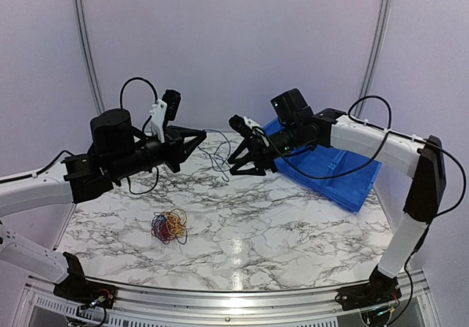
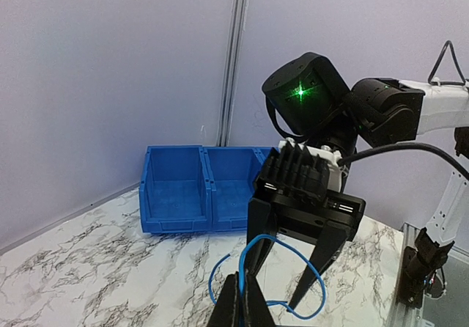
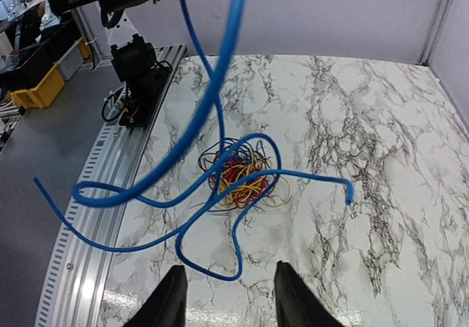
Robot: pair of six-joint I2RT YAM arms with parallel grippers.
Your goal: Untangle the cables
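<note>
Top external: left claw (image 1: 200, 138) pinches blue cable (image 3: 233, 26); right claw (image 1: 233, 163) parted; blue bin (image 1: 344, 182) behind right claw.

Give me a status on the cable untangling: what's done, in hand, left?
Done: one blue cable is clear of the tangle, hanging in mid-air. In hand: the left gripper is shut on it; the right gripper, fingers apart, faces it without gripping. Left: that tangle of red, yellow and blue wires lies bunched on the table.
</note>
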